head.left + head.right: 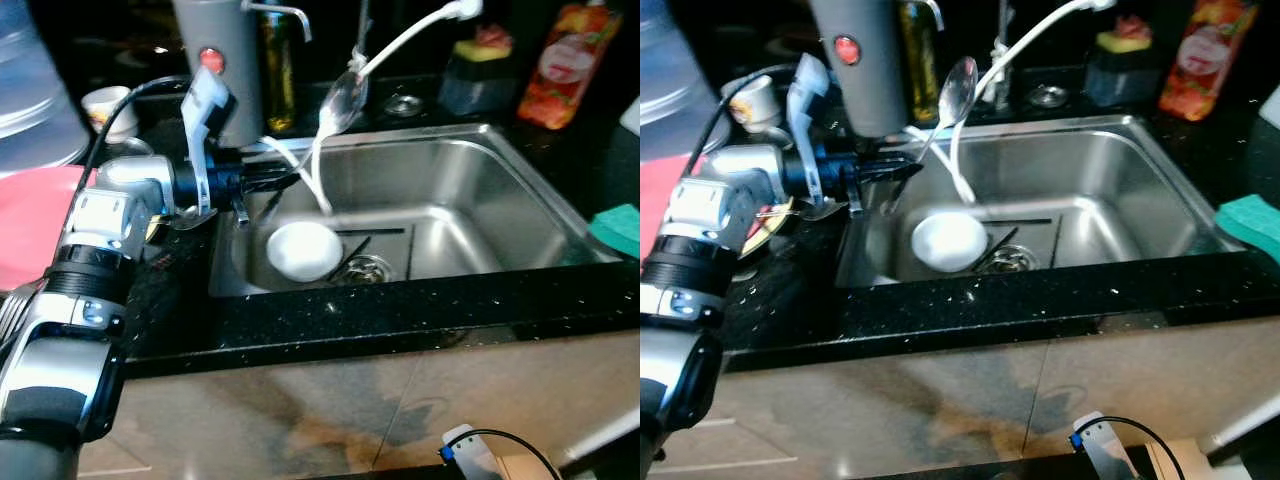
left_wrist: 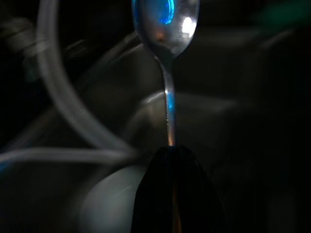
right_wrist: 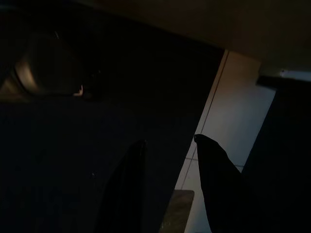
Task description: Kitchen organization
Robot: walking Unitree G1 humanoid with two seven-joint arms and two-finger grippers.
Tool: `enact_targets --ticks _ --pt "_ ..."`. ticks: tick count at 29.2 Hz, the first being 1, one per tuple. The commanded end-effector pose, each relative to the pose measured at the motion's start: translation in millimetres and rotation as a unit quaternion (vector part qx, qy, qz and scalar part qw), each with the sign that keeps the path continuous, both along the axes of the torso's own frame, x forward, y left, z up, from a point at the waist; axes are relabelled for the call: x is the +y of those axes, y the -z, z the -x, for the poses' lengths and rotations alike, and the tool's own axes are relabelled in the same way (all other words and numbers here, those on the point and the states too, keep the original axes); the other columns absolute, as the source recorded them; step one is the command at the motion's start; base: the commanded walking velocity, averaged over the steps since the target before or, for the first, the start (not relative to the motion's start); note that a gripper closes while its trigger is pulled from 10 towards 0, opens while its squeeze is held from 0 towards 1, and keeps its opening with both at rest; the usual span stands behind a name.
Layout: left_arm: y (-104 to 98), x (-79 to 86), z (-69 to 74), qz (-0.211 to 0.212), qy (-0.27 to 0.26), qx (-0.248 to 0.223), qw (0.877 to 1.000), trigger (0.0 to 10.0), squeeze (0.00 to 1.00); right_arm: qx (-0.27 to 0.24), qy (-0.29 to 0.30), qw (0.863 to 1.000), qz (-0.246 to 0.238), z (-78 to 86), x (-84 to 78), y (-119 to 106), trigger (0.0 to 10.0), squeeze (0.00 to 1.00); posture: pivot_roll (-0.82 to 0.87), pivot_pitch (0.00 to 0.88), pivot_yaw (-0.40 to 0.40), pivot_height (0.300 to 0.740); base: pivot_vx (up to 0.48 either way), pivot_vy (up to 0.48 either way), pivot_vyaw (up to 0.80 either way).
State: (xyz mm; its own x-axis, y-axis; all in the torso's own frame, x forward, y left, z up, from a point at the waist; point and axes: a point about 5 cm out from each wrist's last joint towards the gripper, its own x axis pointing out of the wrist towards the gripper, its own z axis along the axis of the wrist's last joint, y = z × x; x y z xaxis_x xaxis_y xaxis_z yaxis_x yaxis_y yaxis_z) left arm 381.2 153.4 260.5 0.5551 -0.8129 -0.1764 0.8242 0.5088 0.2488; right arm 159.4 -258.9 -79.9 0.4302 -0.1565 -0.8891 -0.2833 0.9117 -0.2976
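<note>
My left gripper (image 1: 292, 176) reaches over the left rim of the steel sink (image 1: 520, 185) and is shut on the handle of a metal spoon (image 1: 343, 100). The spoon slants up, its bowl high beside the white faucet hose (image 1: 400, 40). Along the left wrist view the spoon (image 2: 167, 29) rises straight out of the closed fingertips (image 2: 172, 194). A white bowl (image 1: 303, 250) lies right side up on the sink floor near the drain (image 1: 365, 268). In the dark right wrist view my right gripper (image 3: 170, 141) hangs open beside a cabinet, holding nothing.
A grey tumbler with a red sticker (image 1: 220, 60) stands behind the left gripper. A red bottle (image 1: 568, 65) and a sponge holder (image 1: 480, 65) stand at the back right. A teal cloth (image 1: 620, 225) lies right of the sink; a pink plate (image 1: 35, 220) lies left.
</note>
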Motion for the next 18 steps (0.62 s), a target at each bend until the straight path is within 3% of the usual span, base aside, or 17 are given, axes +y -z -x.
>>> enact_targets --ticks 1,2,4,6,8,10,12,18 --pt "6 8.9 -8.7 -0.080 -0.053 -0.036 0.995 10.0 0.00 -0.009 0.009 1.000 -0.007 -2.6 3.8 0 10.0 0.00 -0.06 0.043 0.069 0.740 0.000 0.000 0.00" --pt "13 9.3 -12.2 -0.135 -0.067 -0.056 0.987 10.0 0.00 -0.009 0.010 1.000 -0.006 -2.7 3.9 0 10.0 0.00 -0.06 0.044 0.071 0.740 0.000 0.000 0.00" --pt "20 8.0 -13.5 -0.188 -0.065 -0.077 0.977 10.0 0.00 -0.009 0.011 1.000 -0.006 -2.4 4.0 0 10.0 0.00 -0.06 0.045 0.077 0.740 0.000 0.000 0.00" --pt "23 7.7 -13.7 -0.205 -0.064 -0.083 0.973 10.0 0.00 -0.009 0.011 1.000 -0.006 -2.3 4.1 0 10.0 0.00 -0.07 0.046 0.079 0.740 0.000 0.000 0.00" --pt "32 4.3 -15.7 -0.279 -0.059 -0.116 0.951 10.0 0.00 -0.010 0.013 1.000 -0.005 -2.0 4.0 0 10.0 0.00 -0.07 0.048 0.083 0.740 0.000 0.000 0.00" --pt "39 -15.2 -15.5 -0.274 -0.025 -0.137 0.952 10.0 0.00 -0.010 0.014 1.000 -0.005 -1.3 3.6 1 10.0 0.00 -0.08 0.053 0.086 0.740 0.000 0.000 0.00" --pt "39 -18.6 -15.3 -0.269 -0.019 -0.140 0.953 10.0 0.00 -0.010 0.014 1.000 -0.004 -1.2 3.5 1 10.0 0.00 -0.08 0.053 0.086 0.740 0.000 0.000 0.00" --pt "39 -51.0 -13.8 -0.242 0.037 -0.179 0.953 10.0 0.00 -0.010 0.016 1.000 -0.003 0.0 3.3 1 10.0 0.00 -0.10 0.058 0.089 0.740 0.000 0.000 0.00"
